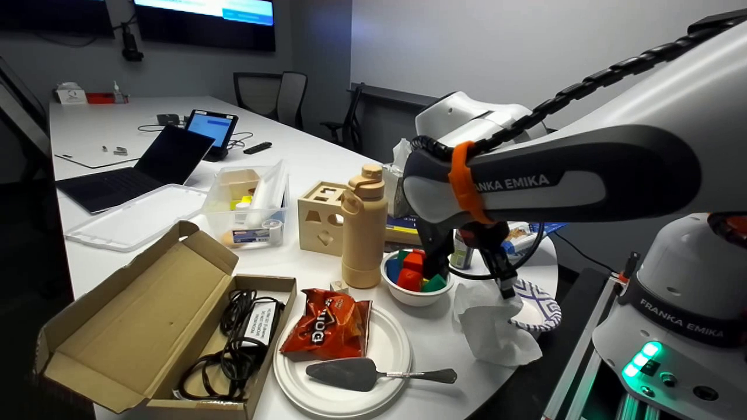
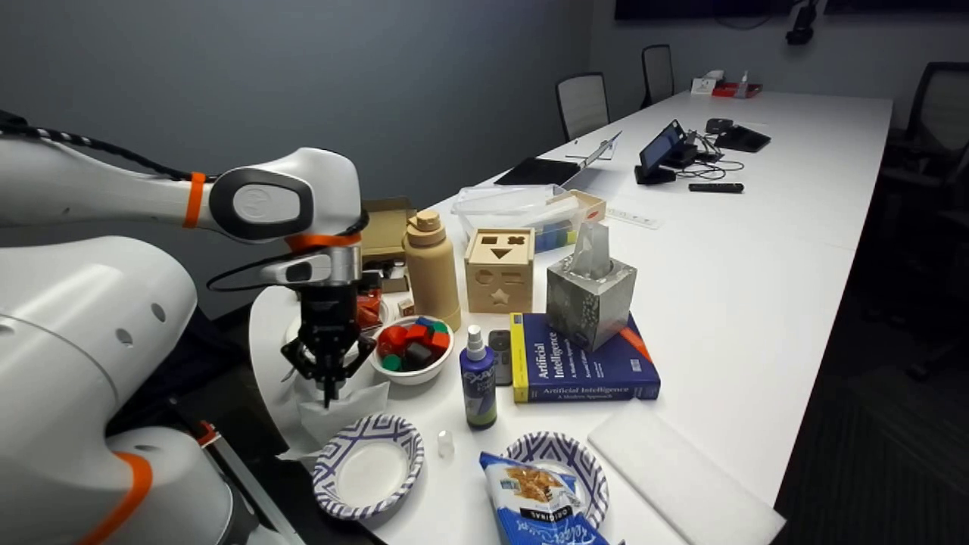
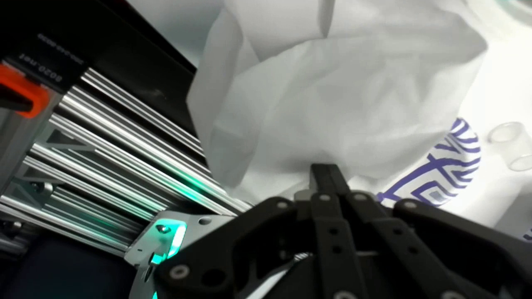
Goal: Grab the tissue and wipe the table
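Observation:
The tissue (image 1: 493,333) is a crumpled white sheet near the rounded end of the white table (image 1: 435,344). It also shows in an exterior view (image 2: 344,415), partly behind the near patterned plate. My gripper (image 1: 506,290) points down at it; the gripper also shows in an exterior view (image 2: 330,390). In the wrist view the two black fingertips (image 3: 326,169) are pressed together with the tissue (image 3: 336,99) bunched around them. The tissue spreads out from the tips and drapes toward the table edge. The pinch point itself is partly hidden by the fingers.
Beside the tissue are a blue-and-white patterned plate (image 2: 369,469) and a bowl of coloured blocks (image 1: 415,296). A round white plate (image 1: 385,326) holds a red chip bag and a cake server. A purple spray bottle (image 2: 478,382), a book (image 2: 583,378) and a tan bottle (image 1: 364,233) stand nearby.

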